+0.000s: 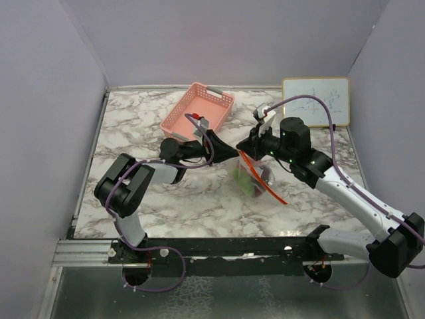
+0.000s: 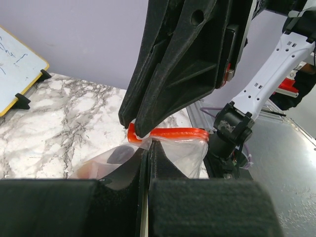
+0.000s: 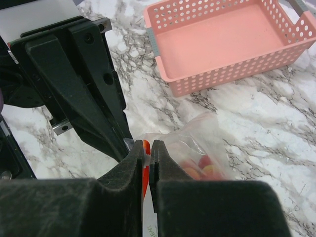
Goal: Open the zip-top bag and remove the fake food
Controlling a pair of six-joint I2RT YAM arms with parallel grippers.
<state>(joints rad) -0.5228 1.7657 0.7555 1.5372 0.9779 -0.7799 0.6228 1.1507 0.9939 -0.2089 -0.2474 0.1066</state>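
Marble-look table [image 1: 133,139], plain lavender walls round it, pink basket [image 1: 197,109] at the back. The bag [image 1: 251,178] hangs over the middle of the table, held by its mouth between the two arms. The fake food [image 1: 247,185] sags in the bottom, and I can't tell if the bag touches the surface.

The left gripper [image 1: 230,150] is clamped right down on the top edge by the red zip strip [image 2: 174,132]. The right gripper [image 1: 248,153] is pinched tight on that same strip from the other side, nearly tip to tip.

My guess on handling: thin crinkly film, very light, slippery and floppy, so it'll slide out of a pinch. The strip is the only stiff bit, so each side wants its own lip there before pulling apart. The pieces inside look light and will probably roll about.

Writing: the whiteboard [image 1: 316,102] has blue scribbles I can't read. No brand that I can see on the bag.
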